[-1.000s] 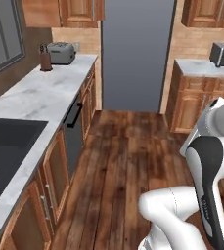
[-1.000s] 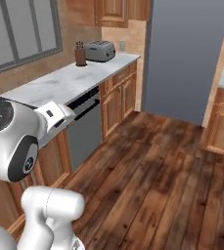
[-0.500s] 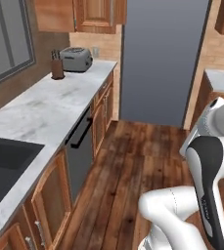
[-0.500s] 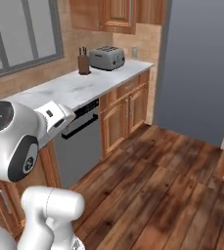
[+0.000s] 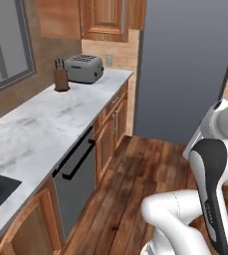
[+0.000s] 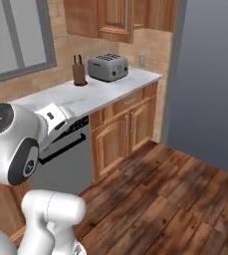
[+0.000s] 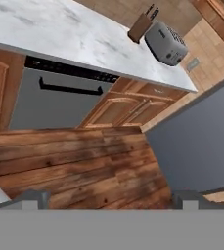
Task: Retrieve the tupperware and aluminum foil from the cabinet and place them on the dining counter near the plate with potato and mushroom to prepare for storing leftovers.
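Overall, a marble worktop (image 5: 46, 124) runs along the wall over wooden base cabinets (image 6: 130, 129) and 1 grey dishwasher (image 5: 78, 187) with a black handle, above a dark plank floor (image 6: 170, 199), with a tall grey panel (image 5: 185, 69) beyond. On the far end of the worktop stand 1 silver toaster (image 6: 108, 67) and just beside it 1 wooden knife block (image 6: 78, 73) with dark handles inside, and wooden wall cabinets (image 6: 115, 17) hang above, doors closed. The gripper (image 7: 111, 197) hangs over the floor with its 2 tips wide apart and nothing between them; I cannot tell where the tupperware and the foil are
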